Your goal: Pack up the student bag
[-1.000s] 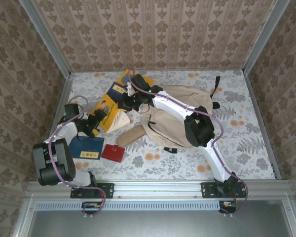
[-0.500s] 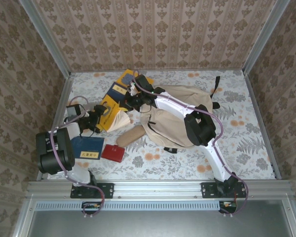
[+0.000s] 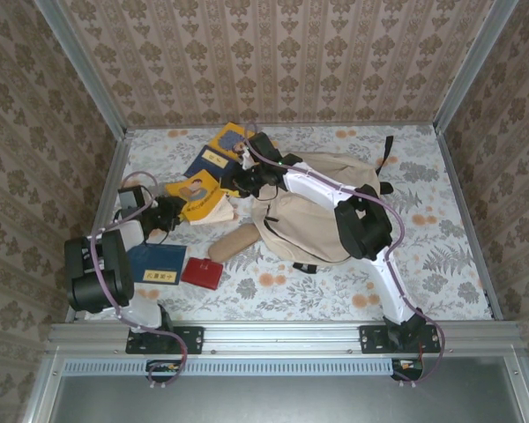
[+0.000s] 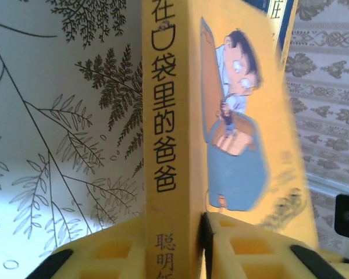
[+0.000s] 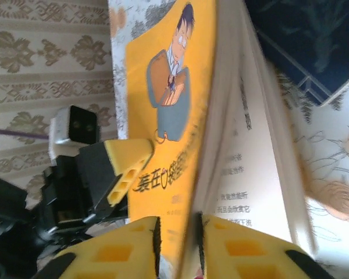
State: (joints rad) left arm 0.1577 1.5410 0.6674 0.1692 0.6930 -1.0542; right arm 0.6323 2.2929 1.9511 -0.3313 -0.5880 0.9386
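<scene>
Looks like a 2-arm handover of the yellow book (image 3: 197, 189) on the left half of the counter (image 3: 423, 264).

Starting on the left, the left end effector (image 3: 164, 213) is clamped on the book's spine. Both pads are tight against it in the wrist view, so I'd say that arm owns the book. Nearer than that, a blue book (image 3: 156, 262) and a red one (image 3: 202, 272) lie flat on the counter.

Just right of the yellow book, the right end effector (image 5: 179, 231) has its jaws nearly together, with the cover and some pages between them. Honestly I can't tell if it's pinching or sitting loose. The pages are splayed open on that side.

Further right is the student bag (image 3: 291, 227), the big beige thing lying mid-counter just beside the book, partly under the right arm. From above I can't see how wide its mouth is.

How I'd do this step:
- Only 1 arm should pull. The right jaws need to be fully off before the left one moves, or the cover probably tears or the book twists.
- A spine grip lets the pages flop, so keep the spine up or tilt the book so it falls shut.
- Use the freed right arm to hold the bag's mouth open, then feed the book in spine-first.
</scene>
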